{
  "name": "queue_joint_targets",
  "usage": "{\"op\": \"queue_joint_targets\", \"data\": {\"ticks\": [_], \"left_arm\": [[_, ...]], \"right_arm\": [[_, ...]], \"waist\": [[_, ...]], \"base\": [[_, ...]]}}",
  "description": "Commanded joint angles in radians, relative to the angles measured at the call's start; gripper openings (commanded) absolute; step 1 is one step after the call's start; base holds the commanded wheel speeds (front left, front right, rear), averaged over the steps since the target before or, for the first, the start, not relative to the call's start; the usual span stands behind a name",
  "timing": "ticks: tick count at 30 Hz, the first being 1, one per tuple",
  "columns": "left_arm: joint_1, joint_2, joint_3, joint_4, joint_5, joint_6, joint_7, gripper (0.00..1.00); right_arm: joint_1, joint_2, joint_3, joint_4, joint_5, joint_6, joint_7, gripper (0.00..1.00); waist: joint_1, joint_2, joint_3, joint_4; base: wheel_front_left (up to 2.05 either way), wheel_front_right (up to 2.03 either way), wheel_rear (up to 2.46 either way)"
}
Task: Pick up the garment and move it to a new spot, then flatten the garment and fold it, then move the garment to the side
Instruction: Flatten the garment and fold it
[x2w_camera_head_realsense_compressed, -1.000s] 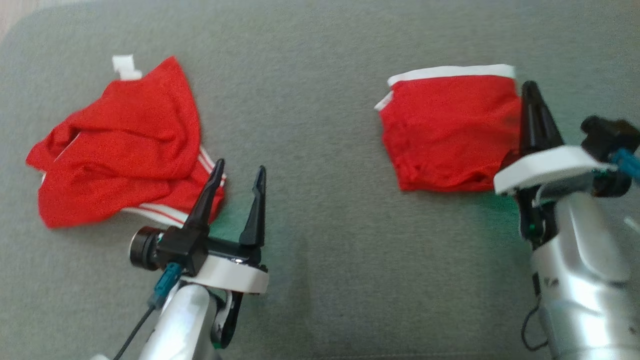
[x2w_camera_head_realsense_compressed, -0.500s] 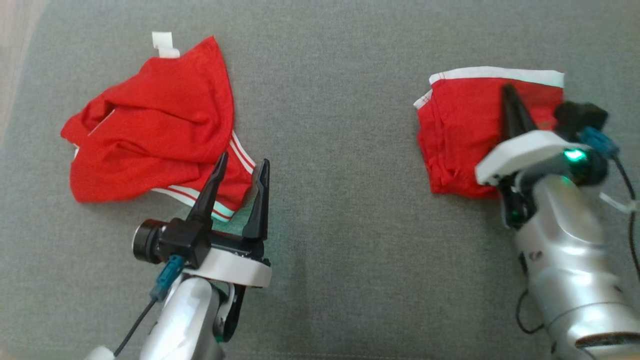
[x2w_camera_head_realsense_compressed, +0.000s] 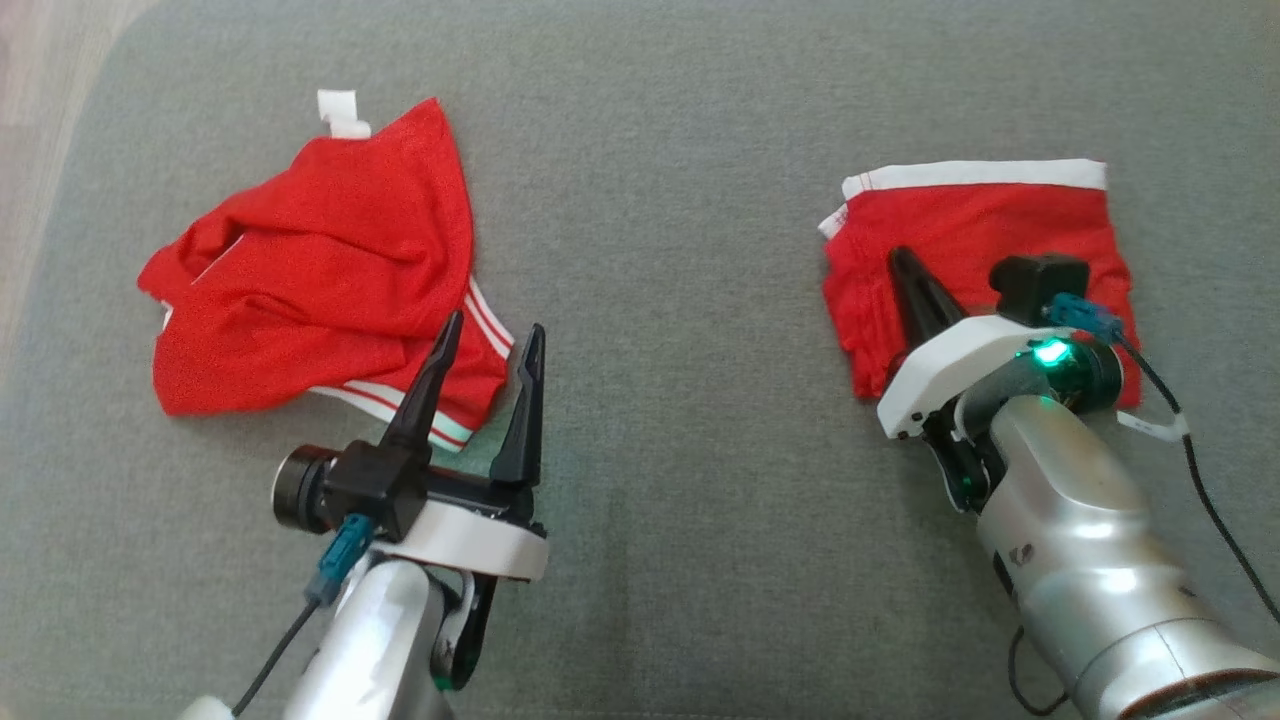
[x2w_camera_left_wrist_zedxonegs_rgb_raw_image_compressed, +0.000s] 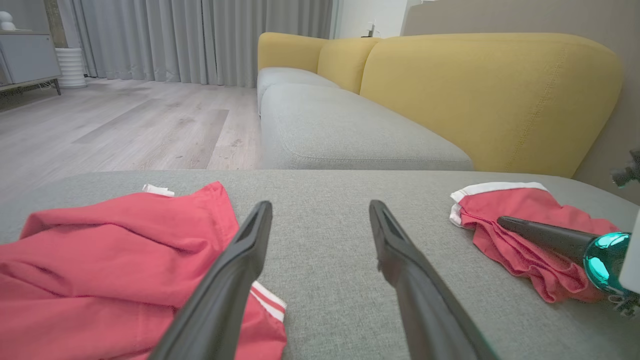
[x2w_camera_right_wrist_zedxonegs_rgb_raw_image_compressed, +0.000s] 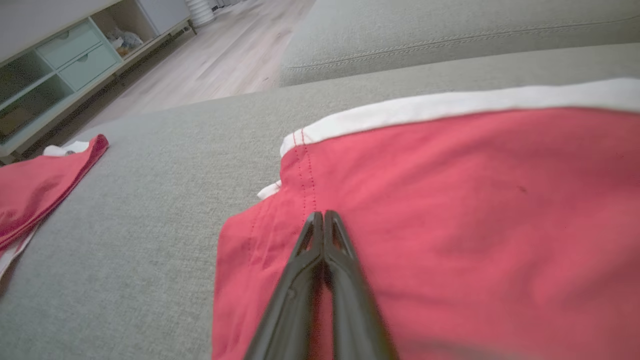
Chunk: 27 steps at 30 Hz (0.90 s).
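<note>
Two red garments with white trim lie on the grey cushion (x2w_camera_head_realsense_compressed: 660, 200). The crumpled garment (x2w_camera_head_realsense_compressed: 320, 270) (x2w_camera_left_wrist_zedxonegs_rgb_raw_image_compressed: 125, 250) (x2w_camera_right_wrist_zedxonegs_rgb_raw_image_compressed: 30, 185) is at the left. My left gripper (x2w_camera_head_realsense_compressed: 495, 325) (x2w_camera_left_wrist_zedxonegs_rgb_raw_image_compressed: 321, 205) stands open at its near right corner, one finger over the striped hem, with nothing between the fingers. The folded garment (x2w_camera_head_realsense_compressed: 980, 230) (x2w_camera_left_wrist_zedxonegs_rgb_raw_image_compressed: 505, 210) (x2w_camera_right_wrist_zedxonegs_rgb_raw_image_compressed: 475, 200) lies at the right, white waistband at its far edge. My right gripper (x2w_camera_head_realsense_compressed: 897, 252) (x2w_camera_right_wrist_zedxonegs_rgb_raw_image_compressed: 324, 214) is shut, its fingers lying over the left part of the folded garment with no fabric pinched. I cannot tell whether they touch it.
The cushion's left edge (x2w_camera_head_realsense_compressed: 60, 200) drops to a wooden floor (x2w_camera_left_wrist_zedxonegs_rgb_raw_image_compressed: 125, 125). Beyond the cushion stand a yellow sofa back (x2w_camera_left_wrist_zedxonegs_rgb_raw_image_compressed: 490, 95) and another grey seat (x2w_camera_left_wrist_zedxonegs_rgb_raw_image_compressed: 345, 135). A pale cabinet with drawers (x2w_camera_right_wrist_zedxonegs_rgb_raw_image_compressed: 60, 65) stands across the floor. Bare cushion lies between the two garments.
The head camera has shifted. My right gripper, still shut, has swept left across the folded garment, from its right edge to its left part. The left gripper has stayed by the crumpled garment.
</note>
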<state>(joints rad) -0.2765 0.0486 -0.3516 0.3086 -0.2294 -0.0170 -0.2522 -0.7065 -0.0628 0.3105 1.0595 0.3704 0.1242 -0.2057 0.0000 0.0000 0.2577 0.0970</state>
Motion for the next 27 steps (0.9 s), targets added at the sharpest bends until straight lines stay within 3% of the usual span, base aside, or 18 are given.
{"op": "queue_joint_targets", "data": {"ticks": [1,6,12,13,14,20,27], "left_arm": [[0.003,0.002,0.041,-0.031,-0.002,0.008,-0.010,1.00],[0.018,0.002,0.060,-0.036,0.004,0.009,-0.010,1.00],[0.041,0.002,0.084,-0.043,0.010,0.009,-0.010,1.00],[0.046,0.002,0.088,-0.043,0.009,0.009,-0.010,1.00],[0.050,0.002,0.092,-0.043,0.009,0.008,-0.010,1.00],[0.083,0.002,0.109,-0.044,0.006,0.010,-0.010,1.00],[0.103,0.002,0.112,-0.045,0.003,0.008,-0.010,1.00]], "right_arm": [[0.004,0.013,0.016,-0.022,0.022,0.007,-0.028,0.00],[0.029,0.013,-0.022,-0.076,0.023,0.007,-0.054,0.00],[0.165,0.013,-0.149,-0.333,-0.050,0.007,-0.056,0.04],[0.195,0.013,-0.166,-0.373,-0.068,0.007,-0.056,0.65],[0.225,0.013,-0.183,-0.410,-0.083,0.007,-0.056,1.00],[0.423,0.013,-0.229,-0.586,-0.112,0.007,-0.056,1.00],[0.513,0.013,-0.229,-0.639,-0.108,0.007,-0.056,1.00]], "waist": [[0.0000,0.0000,-0.013,-0.012],[0.0000,0.0000,-0.041,-0.039],[0.0000,0.0000,-0.081,-0.089],[0.0000,0.0000,-0.088,-0.097],[0.0000,0.0000,-0.096,-0.103],[0.0000,0.0000,-0.139,-0.140],[0.0000,0.0000,-0.154,-0.156]], "base": [[0.00,0.00,0.00],[0.00,0.00,0.00],[0.00,0.00,0.00],[0.00,0.00,0.00],[0.00,0.00,0.00],[0.00,0.00,0.00],[0.00,0.00,0.00]]}}
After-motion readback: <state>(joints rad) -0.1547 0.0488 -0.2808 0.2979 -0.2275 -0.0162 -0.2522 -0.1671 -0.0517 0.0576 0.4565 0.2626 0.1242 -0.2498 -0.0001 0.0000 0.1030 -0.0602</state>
